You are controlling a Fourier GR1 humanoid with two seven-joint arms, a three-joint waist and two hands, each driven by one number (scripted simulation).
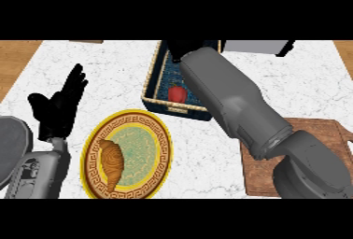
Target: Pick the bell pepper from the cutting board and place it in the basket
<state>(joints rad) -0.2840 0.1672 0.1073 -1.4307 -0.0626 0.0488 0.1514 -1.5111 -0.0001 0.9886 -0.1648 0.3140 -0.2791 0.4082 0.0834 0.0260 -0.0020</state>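
Bell pepper (177,94) is being seen inside the basket (153,77), under the reaching right arm.

Nearest, at the lower right of the frame, the wooden cutting board (324,133) is being covered in large part by the grey right forearm, which is stretching up toward the top centre. At the lower left, a gold-rimmed plate (158,135) is carrying a croissant (111,161), and the left hand (59,109) is being held open beside it, fingers straight and pointing up, holding nothing. Farther up, the red pepper is lying on the basket's dark floor with its long axis running up and down the frame; its stem end cannot be made out. The right hand (183,48) is being shown only as a dark shape over the basket's far end, and its fingers cannot be judged. Everything is resting on a white marble counter (103,60), with wood showing at the upper corners.
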